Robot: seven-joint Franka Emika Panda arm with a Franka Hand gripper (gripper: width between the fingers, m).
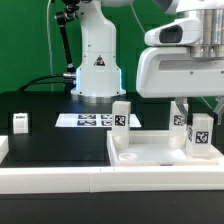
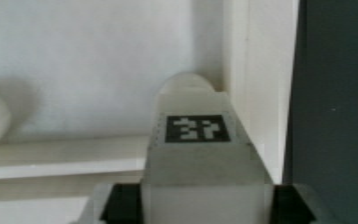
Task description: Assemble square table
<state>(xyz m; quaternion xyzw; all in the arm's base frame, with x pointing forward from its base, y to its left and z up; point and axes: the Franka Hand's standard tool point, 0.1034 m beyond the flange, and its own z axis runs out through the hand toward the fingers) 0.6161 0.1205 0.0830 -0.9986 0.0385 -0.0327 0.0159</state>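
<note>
- My gripper brackets the leg, one finger on each flank. It is clamped.
- That leg stands at the exterior view's far right, seemingly on the slab near its front right corner.
- I should squeeze squarely on the flat sides so the leg stays upright.
- Then turn it to screw it in; another leg stands just beside.

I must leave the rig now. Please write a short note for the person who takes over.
The hand is closed on a leg at the exterior view's right, by the tabletop.
A second leg stands beside it, a third leg by the marker board, a fourth leg at that view's left.
Done: two legs look fitted.
Left: finish the held leg, then fit the fourth.
</note>
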